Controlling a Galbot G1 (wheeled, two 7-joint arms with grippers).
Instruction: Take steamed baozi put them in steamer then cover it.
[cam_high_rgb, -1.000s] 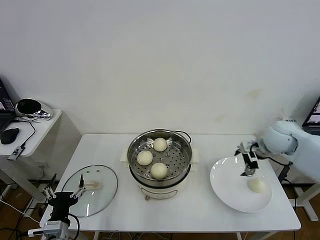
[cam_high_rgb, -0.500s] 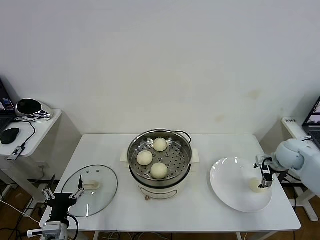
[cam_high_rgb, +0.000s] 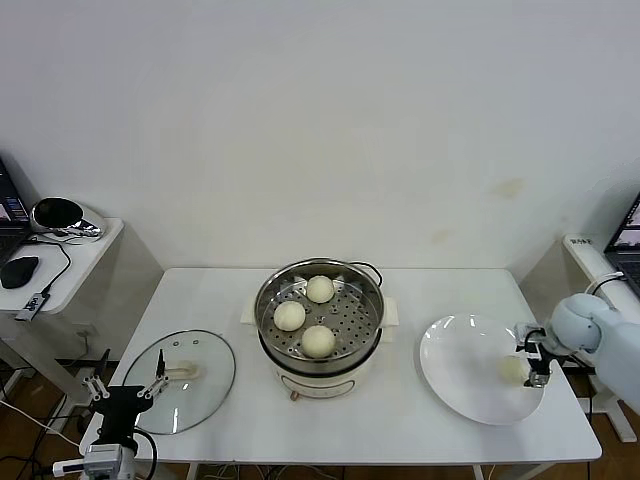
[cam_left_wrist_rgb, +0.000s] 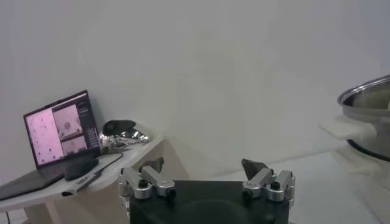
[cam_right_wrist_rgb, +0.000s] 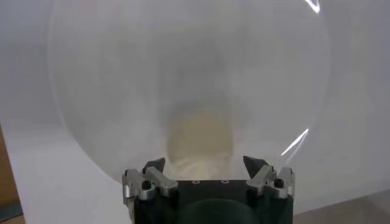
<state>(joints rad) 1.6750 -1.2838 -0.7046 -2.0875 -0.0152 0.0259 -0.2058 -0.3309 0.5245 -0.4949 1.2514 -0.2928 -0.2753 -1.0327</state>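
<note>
Right gripper (cam_high_rgb: 537, 362) at frame's right edge, jaws apart astride last baozi (cam_high_rgb: 511, 369) on plate (cam_high_rgb: 455, 375); three baozi (cam_high_rgb: 318, 341) in steamer (cam_high_rgb: 320, 315) mid-frame; cover (cam_high_rgb: 185, 375) off, lower left, by open left gripper (cam_high_rgb: 125, 390).

Before you stands a white table (cam_high_rgb: 420, 425). Directly on it, from your left: a glass lid (cam_high_rgb: 182, 380) lying flat near the front left corner; a steel steamer (cam_high_rgb: 320, 325) on its cream base at the centre; a white plate (cam_high_rgb: 455, 385) at the right.
</note>
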